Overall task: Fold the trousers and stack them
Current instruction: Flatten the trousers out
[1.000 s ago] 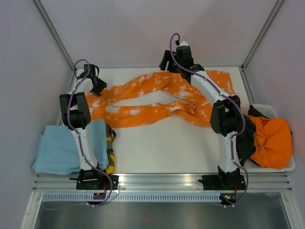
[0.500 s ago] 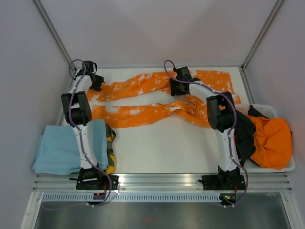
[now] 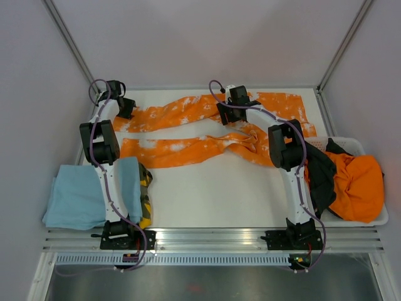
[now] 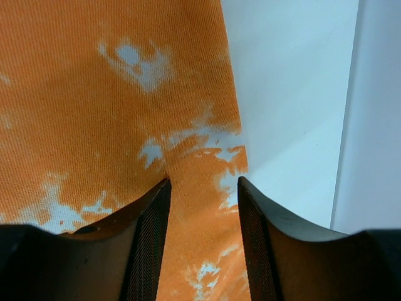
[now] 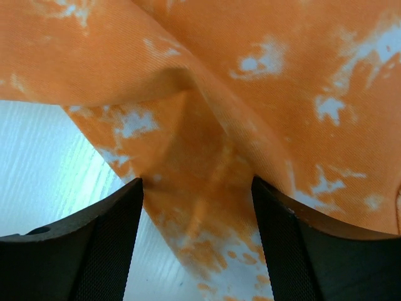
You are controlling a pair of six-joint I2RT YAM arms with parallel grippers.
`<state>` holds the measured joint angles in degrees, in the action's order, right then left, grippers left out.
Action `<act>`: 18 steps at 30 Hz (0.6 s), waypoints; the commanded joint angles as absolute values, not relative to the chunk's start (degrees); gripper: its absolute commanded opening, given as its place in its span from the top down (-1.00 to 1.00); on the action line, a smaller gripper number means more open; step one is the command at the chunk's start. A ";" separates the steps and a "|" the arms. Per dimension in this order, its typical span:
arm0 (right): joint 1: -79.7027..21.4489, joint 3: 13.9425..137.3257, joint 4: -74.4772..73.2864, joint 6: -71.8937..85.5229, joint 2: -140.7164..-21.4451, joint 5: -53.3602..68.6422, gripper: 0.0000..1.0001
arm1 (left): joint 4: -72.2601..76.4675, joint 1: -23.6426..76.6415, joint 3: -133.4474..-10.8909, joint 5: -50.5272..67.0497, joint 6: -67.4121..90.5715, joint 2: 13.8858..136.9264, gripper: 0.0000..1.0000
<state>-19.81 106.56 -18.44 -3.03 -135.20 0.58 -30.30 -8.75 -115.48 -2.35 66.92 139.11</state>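
The orange white-blotched trousers lie spread across the far half of the table, waist to the right and both legs running left. My left gripper sits low over the far leg's left end. In the left wrist view its fingers stand apart, flat trouser fabric between and under them, beside the cloth's edge. My right gripper is down on the far leg near the crotch. In the right wrist view it is open, straddling a creased edge of the trousers with bare table to the left.
A light blue folded cloth and a camouflage garment lie at the near left. A white basket at the right holds a plain orange garment and a black one. Enclosure walls stand close behind and beside.
The right arm swung from the back down, its gripper now low on the far leg. The left gripper stayed over the leg's end. The far leg lies straighter.
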 commanded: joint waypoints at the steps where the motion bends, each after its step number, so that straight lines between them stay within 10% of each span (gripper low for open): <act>1: -20.21 109.07 -16.97 -5.72 -136.50 5.96 -0.55 | -29.36 -9.32 -115.66 -2.99 67.33 142.56 -0.05; 18: -22.15 121.73 -24.70 -3.61 -146.69 0.36 -0.50 | -28.39 -9.40 -115.23 -2.64 66.01 142.21 -0.06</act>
